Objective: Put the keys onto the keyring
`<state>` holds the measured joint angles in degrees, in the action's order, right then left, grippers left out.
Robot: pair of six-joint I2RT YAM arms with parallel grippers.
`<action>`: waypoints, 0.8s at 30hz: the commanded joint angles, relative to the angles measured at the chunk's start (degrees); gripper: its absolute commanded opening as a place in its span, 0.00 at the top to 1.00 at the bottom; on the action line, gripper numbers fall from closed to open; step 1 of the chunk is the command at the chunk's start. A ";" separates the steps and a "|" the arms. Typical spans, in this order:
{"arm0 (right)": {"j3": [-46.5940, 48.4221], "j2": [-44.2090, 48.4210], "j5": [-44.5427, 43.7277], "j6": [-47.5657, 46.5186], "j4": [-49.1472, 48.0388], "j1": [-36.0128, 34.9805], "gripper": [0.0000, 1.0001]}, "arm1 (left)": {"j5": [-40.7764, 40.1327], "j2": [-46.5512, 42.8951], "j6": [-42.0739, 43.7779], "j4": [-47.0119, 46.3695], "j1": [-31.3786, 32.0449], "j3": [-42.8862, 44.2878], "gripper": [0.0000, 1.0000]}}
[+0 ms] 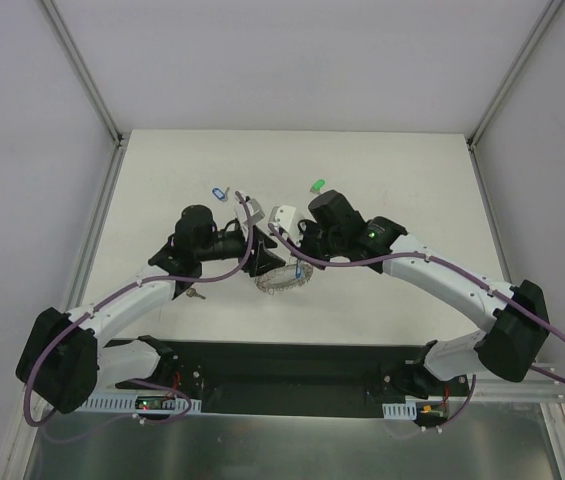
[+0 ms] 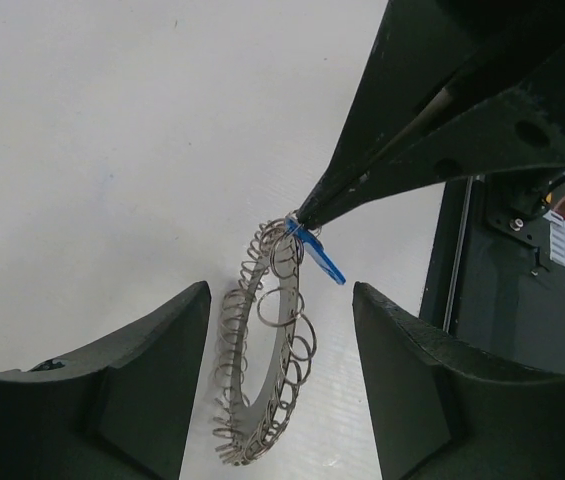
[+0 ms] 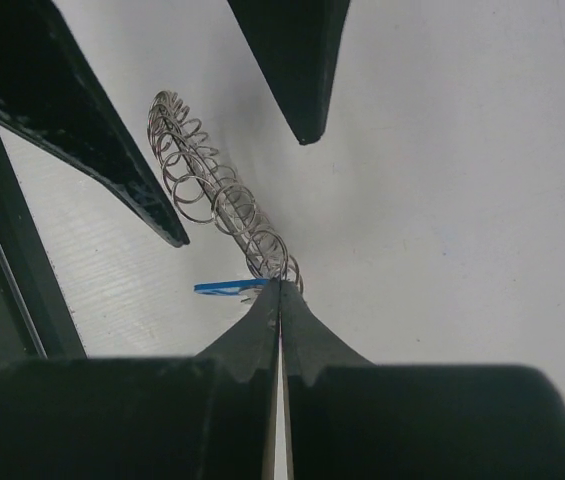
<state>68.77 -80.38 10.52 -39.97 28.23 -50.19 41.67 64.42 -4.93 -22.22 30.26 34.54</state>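
Plainly the keyring (image 2: 262, 370), sitting between your grippers, looks light, stiff and snaggy at its wire loops, so take its flat band with your left gripper (image 2: 280, 295), jaws spread astride it, while your right gripper (image 3: 280, 290) pinches the thin, slippery-looking blue key (image 2: 322, 258) tag at its rim.

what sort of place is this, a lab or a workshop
Most likely a robotics lab cell: a white table boxed in by plain white walls on metal struts, with the left arm and right arm bolted to its near edge, cables exposed.
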 commanded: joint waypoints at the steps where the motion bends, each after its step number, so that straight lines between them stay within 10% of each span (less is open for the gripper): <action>1: 1.62 1.19 2.31 -1.52 1.21 -0.43 0.99 | 8.68 3.85 4.30 -2.40 -0.64 5.78 0.42; 24: 1.89 3.04 2.48 -2.49 1.04 -0.52 0.99 | 27.33 19.07 5.10 4.02 -3.54 16.25 0.63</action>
<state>68.77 -79.55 11.84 -41.63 29.95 -50.37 65.67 82.15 0.40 -17.34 26.57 48.51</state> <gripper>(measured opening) 0.016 0.400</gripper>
